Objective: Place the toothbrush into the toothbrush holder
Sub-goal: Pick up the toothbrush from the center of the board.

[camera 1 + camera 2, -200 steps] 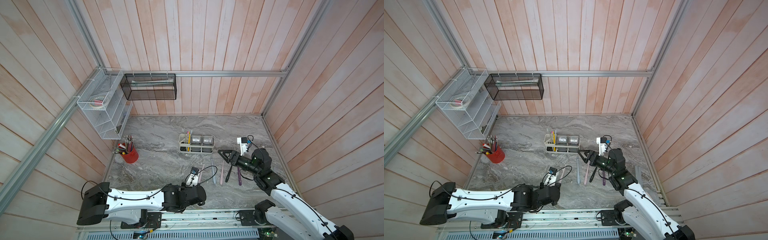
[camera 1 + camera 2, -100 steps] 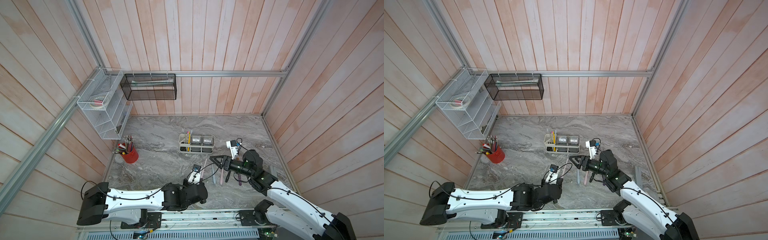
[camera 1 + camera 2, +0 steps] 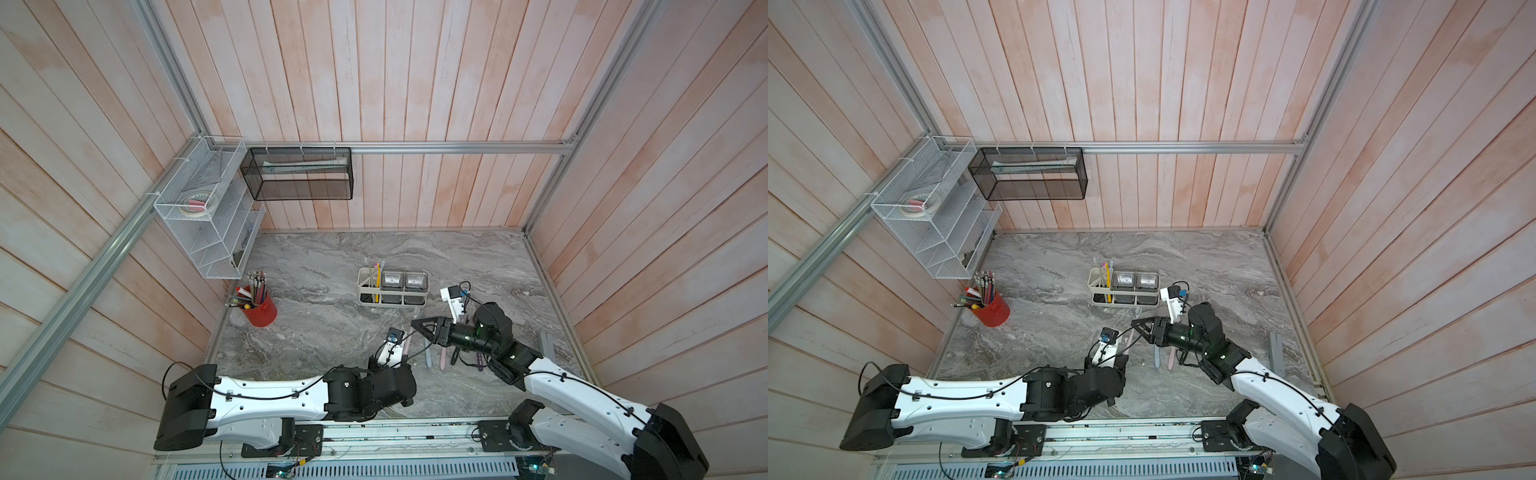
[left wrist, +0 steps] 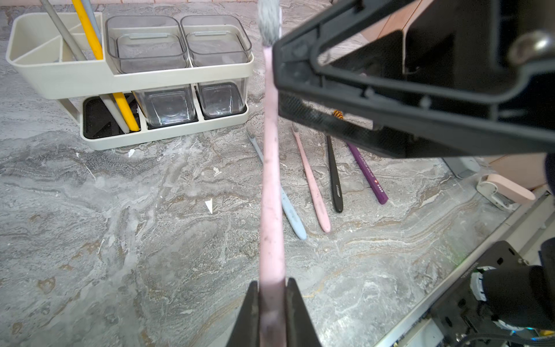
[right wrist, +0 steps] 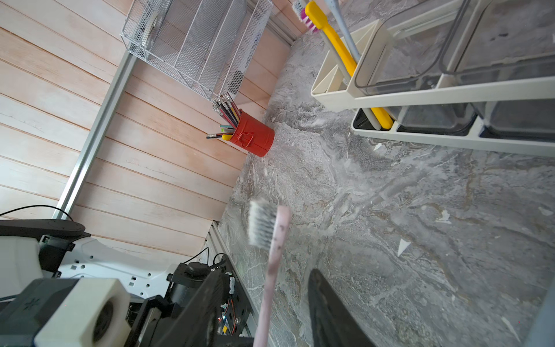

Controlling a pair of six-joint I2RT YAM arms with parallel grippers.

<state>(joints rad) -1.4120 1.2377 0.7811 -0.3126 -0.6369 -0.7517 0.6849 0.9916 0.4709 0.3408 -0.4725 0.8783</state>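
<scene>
While your left tool (image 4: 271, 290) is clenching the tail of the toothbrush (image 4: 270, 180), a pale pink one with grey bristles, it is holding it off the desk (image 4: 120, 225) with the head pointing toward the toothbrush holder (image 4: 60, 81). Your right tool (image 5: 265, 276) is straddling the shaft just below the bristles, its jaws standing released, with a gap showing on one side of the handle.

Four more brushes are lying side by side on the desk beneath: a blue toothbrush (image 4: 289, 213), a pink toothbrush (image 4: 312, 186), a black toothbrush (image 4: 335, 174) and a purple toothbrush (image 4: 366, 171). The purple handle is carrying white lettering that seems to read CURAPROX, then a white cross and 5460. The black handle is carrying a short white word too small to read.

The toothbrush holder is standing beyond them, apart from the held brush. A yellow toothbrush (image 4: 90, 33) and grey ones are leaning in its divided end, and two clear cups (image 4: 147, 45) are sitting alongside. A red cup (image 3: 262, 311) of pencils is standing well apart, near a side wall.
</scene>
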